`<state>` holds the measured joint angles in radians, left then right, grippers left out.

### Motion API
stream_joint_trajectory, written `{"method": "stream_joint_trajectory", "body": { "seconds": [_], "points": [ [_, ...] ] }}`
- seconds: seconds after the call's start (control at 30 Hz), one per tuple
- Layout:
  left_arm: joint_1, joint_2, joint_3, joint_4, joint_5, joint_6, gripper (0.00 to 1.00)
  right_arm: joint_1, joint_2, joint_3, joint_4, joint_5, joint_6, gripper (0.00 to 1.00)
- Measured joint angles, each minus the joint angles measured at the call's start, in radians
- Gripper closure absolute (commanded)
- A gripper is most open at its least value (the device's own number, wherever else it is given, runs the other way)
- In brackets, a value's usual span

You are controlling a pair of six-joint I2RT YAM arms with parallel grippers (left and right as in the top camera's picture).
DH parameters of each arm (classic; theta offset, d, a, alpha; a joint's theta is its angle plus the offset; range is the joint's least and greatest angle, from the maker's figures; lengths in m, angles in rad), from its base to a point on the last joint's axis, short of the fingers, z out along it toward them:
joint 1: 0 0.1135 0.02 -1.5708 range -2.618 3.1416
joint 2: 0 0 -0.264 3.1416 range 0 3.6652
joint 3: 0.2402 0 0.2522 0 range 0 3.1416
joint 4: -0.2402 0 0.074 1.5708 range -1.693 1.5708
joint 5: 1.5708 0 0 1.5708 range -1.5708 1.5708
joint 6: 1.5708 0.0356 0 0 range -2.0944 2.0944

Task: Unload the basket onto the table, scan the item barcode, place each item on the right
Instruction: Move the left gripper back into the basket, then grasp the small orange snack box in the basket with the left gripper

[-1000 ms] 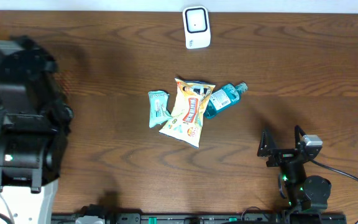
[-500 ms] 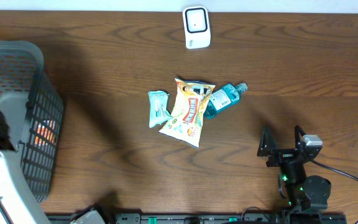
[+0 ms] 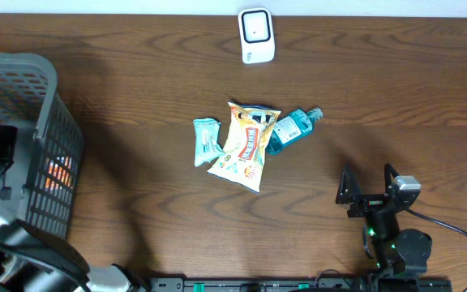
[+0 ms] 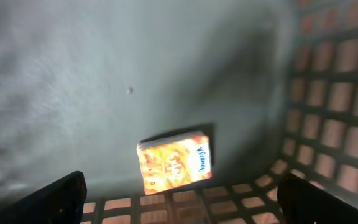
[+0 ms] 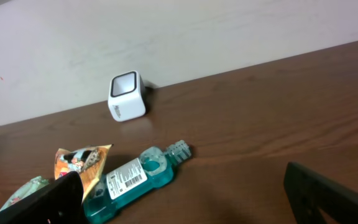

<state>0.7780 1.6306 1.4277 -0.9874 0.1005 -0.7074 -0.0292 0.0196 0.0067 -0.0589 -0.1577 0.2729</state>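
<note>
**Overhead:** The right gripper (image 3: pixel 367 189) is sitting wide open and empty. The bottle (image 3: pixel 290 130) is lying ahead of its jaws and to their left, touching the snack bag (image 3: pixel 246 144), with the teal packet (image 3: pixel 206 141) beyond that. The scanner (image 3: pixel 256 35) is standing far ahead. The left arm (image 3: pixel 6 243) is reaching into the basket (image 3: pixel 51 89).

**Left wrist:** The left gripper (image 4: pixel 185 198) is also gaping fully and holding nothing. An orange box (image 4: pixel 174 163) is lying on the basket floor just ahead, between the fingers.

**Right wrist:** The bottle's barcode label is facing up. Judging from this, the right gripper should be closing across the body clear of that label, then keeping the label turned toward the scanner.
</note>
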Motion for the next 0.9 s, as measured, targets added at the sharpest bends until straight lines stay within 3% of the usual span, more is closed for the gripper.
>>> {"method": "stream_joint_trajectory", "body": {
  "seconds": [0.5,0.9],
  "points": [
    [0.000,0.262,-0.014,-0.037,0.142,0.032,0.02,0.000,0.000,0.000,0.000,0.000,0.000,0.01],
    [-0.008,0.283,-0.014,-0.035,0.156,0.050,0.02,0.000,0.000,0.000,0.000,0.000,0.000,0.01]
  ]
}}
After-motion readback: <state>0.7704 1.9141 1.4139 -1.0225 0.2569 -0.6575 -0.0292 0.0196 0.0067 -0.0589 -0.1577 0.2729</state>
